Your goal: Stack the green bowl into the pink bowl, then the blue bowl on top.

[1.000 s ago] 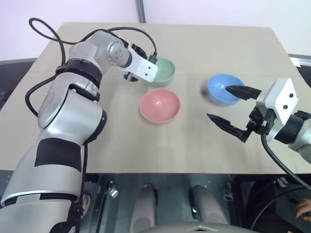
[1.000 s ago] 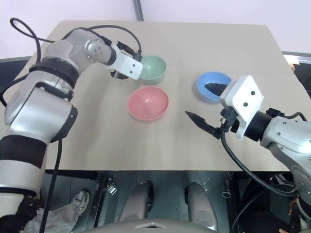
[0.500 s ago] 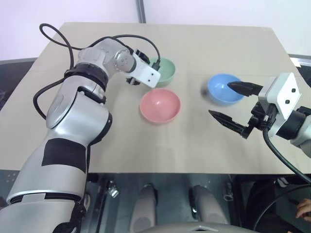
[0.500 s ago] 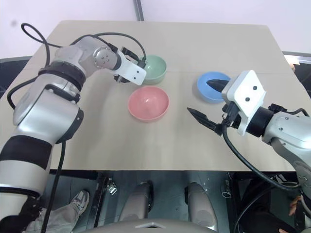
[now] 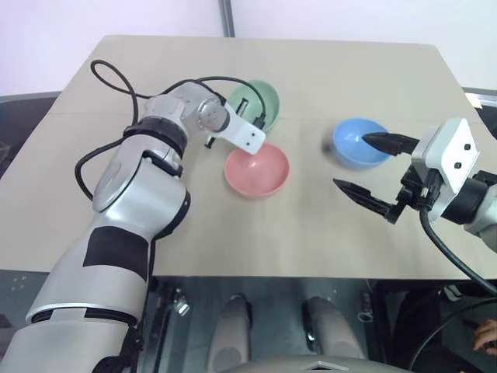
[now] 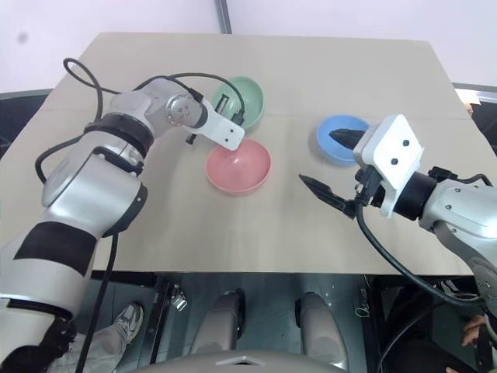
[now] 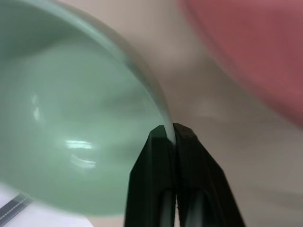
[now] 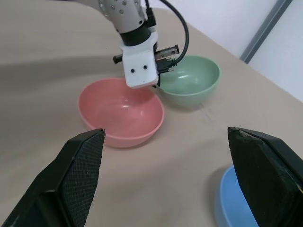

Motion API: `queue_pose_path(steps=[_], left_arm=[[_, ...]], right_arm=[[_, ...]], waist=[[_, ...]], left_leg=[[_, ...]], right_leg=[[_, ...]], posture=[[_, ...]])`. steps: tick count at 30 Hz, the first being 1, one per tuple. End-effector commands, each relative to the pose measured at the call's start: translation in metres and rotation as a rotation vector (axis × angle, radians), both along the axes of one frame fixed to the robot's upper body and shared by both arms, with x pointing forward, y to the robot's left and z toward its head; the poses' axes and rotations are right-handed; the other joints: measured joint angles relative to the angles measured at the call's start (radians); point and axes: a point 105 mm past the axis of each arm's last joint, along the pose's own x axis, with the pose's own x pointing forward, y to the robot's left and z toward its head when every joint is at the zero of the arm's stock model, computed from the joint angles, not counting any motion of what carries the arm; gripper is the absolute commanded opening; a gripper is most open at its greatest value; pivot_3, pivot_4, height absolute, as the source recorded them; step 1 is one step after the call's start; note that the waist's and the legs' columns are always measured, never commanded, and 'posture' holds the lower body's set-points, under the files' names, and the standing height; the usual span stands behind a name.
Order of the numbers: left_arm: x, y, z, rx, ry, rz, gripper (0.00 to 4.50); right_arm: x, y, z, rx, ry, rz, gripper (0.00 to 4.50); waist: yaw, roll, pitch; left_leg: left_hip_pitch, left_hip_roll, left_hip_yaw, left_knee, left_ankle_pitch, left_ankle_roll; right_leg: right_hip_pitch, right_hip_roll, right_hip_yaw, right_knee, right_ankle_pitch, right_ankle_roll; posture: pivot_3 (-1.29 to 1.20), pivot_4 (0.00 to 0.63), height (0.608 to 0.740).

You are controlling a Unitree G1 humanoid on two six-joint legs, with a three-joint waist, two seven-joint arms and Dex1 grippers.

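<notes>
Glossy plastic was what all 3 bowls looked to be, so I judged each of them light, stiff and slippery, apt to skid across the tabletop [image 5: 373, 233] under a sideways push yet unlikely to break. The green bowl [image 6: 250, 95] sat toward the far edge, a little left of centre. The pink bowl [image 6: 239, 166] lay just beside it on the near side, and the blue bowl [image 6: 339, 138] stood well apart toward the right edge.

The left gripper [image 7: 169, 133] was at the near rim of the green bowl, and the wrist view showed its 2 black fingers [image 7: 156, 156] pressed together there, with the thin rim running in between the tips. It appeared clamped on the wall, though with so narrow a bite I could not be certain how secure it was. The rim seemed the only sensible place to hold, 1 finger inside and 1 outside, since the rounded outer wall offered nothing to pinch. A smooth wall could let the bowl swing or slip from such a grip, so a slow lift looked wise.

The right gripper [image 5: 373, 175] hovered near the blue bowl with its fingers wide apart, holding nothing.
</notes>
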Motion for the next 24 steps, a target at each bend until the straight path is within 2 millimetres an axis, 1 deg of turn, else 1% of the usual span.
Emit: queue_pose_path(steps=[1, 3, 6, 8, 10, 12, 13, 14, 15, 16, 19, 20, 22, 24], left_arm=[[0.002, -0.001, 0.011, -0.047, -0.03, 0.001, 0.05], [0.002, -0.001, 0.012, -0.059, -0.036, -0.001, 0.05], [0.001, 0.001, 0.021, -0.079, -0.042, 0.0, 0.05], [-0.001, 0.003, 0.033, -0.098, -0.051, -0.012, 0.05], [-0.006, 0.001, 0.05, -0.136, -0.045, -0.052, 0.05], [-0.019, -0.004, 0.065, -0.223, 0.025, -0.112, 0.05], [-0.033, -0.01, 0.074, -0.305, 0.133, -0.162, 0.05], [-0.049, -0.012, 0.08, -0.356, 0.241, -0.228, 0.05], [-0.06, -0.012, 0.083, -0.38, 0.313, -0.281, 0.05], [-0.067, -0.006, 0.082, -0.366, 0.35, -0.306, 0.05], [-0.078, 0.005, 0.078, -0.352, 0.377, -0.318, 0.05], [-0.086, 0.008, 0.077, -0.343, 0.387, -0.335, 0.05], [-0.099, 0.006, 0.073, -0.322, 0.413, -0.375, 0.05], [-0.106, 0.004, 0.065, -0.273, 0.429, -0.41, 0.05]], right_arm=[[-0.008, -0.001, 0.009, -0.018, -0.064, 0.015, 4.5], [-0.008, -0.004, 0.008, -0.032, -0.061, 0.005, 4.5], [-0.008, -0.008, 0.005, -0.046, -0.05, -0.006, 4.5], [-0.01, -0.01, 0.003, -0.052, -0.045, -0.011, 4.5], [-0.01, -0.013, 0.002, -0.053, -0.042, -0.02, 4.5], [-0.012, -0.017, 0.001, -0.054, -0.04, -0.036, 4.5], [-0.012, -0.019, 0.001, -0.053, -0.039, -0.046, 4.5], [-0.013, -0.021, 0.0, -0.053, -0.037, -0.052, 4.5], [-0.013, -0.022, 0.0, -0.053, -0.037, -0.055, 4.5], [-0.013, -0.023, -0.001, -0.053, -0.035, -0.058, 4.5], [-0.014, -0.024, -0.003, -0.055, -0.032, -0.063, 4.5], [-0.013, -0.025, -0.003, -0.052, -0.03, -0.063, 4.5], [-0.012, -0.025, -0.003, -0.048, -0.028, -0.058, 4.5], [-0.01, -0.024, -0.004, -0.045, -0.028, -0.055, 4.5]], waist=[[0.0, 0.0, 0.0], [0.0, 0.0, 0.0], [0.0, 0.0, 0.0], [0.0, 0.0, 0.0], [-0.002, 0.0, 0.0], [-0.001, 0.0, 0.0], [0.0, 0.0, 0.0], [0.0, 0.0, 0.0], [0.001, 0.0, 0.0], [0.001, 0.0, 0.0], [-0.006, 0.001, -0.001], [-0.017, 0.001, -0.001], [-0.023, 0.001, -0.001], [-0.021, 0.001, -0.001]], left_leg=[[0.0, 0.0, 0.0, 0.0, 0.0, 0.0], [0.0, 0.0, 0.0, 0.0, 0.0, 0.0], [0.0, 0.0, 0.0, 0.0, 0.0, 0.0], [0.0, 0.0, 0.0, 0.0, 0.0, 0.0], [0.0, 0.0, 0.0, 0.0, 0.0, 0.0], [0.0, 0.0, 0.0, 0.0, 0.0, 0.0], [0.0, 0.0, -0.001, 0.0, 0.0, 0.0], [0.0, 0.0, 0.0, 0.0, 0.0, 0.0], [0.0, 0.0, 0.0, 0.0, 0.0, 0.0], [0.0, 0.0, -0.001, 0.0, 0.0, 0.0], [0.002, 0.0, -0.001, 0.001, 0.0, 0.0], [0.003, 0.001, -0.001, 0.001, 0.0, 0.0], [0.004, 0.001, -0.001, 0.001, 0.0, 0.0], [0.003, 0.001, -0.002, 0.002, 0.001, -0.001]], right_leg=[[0.0, 0.0, 0.0, 0.0, 0.0, 0.0], [0.0, 0.0, 0.0, 0.0, 0.0, 0.0], [0.0, 0.0, 0.0, 0.0, 0.0, 0.0], [0.0, 0.0, 0.0, 0.0, 0.0, 0.0], [0.0, 0.0, 0.0, 0.0, 0.0, 0.0], [0.0, 0.0, 0.0, 0.001, 0.0, 0.0], [0.0, 0.0, -0.001, 0.001, 0.0, 0.0], [0.0, 0.0, -0.001, 0.0, 0.0, 0.0], [0.0, 0.0, -0.001, 0.0, 0.0, 0.0], [0.0, 0.0, -0.001, 0.0, 0.0, 0.0], [0.002, 0.0, -0.001, 0.001, 0.0, 0.0], [0.002, 0.0, -0.001, 0.002, 0.0, 0.0], [0.002, 0.0, -0.001, 0.003, 0.0, 0.0], [0.002, 0.0, -0.001, 0.004, 0.0, 0.0]], posture=[[0.0, 0.15, 0.74], [0.0, 0.15, 0.74], [0.0, 0.15, 0.74], [0.0, 0.15, 0.74], [0.0, 0.15, 0.74], [0.0, 0.15, 0.74], [0.0, 0.15, 0.74], [0.0, 0.15, 0.74], [0.0, 0.15, 0.74], [0.0, 0.15, 0.74], [0.0, 0.15, 0.74], [0.0, 0.15, 0.74], [0.0, 0.15, 0.74], [0.0, 0.15, 0.74]])
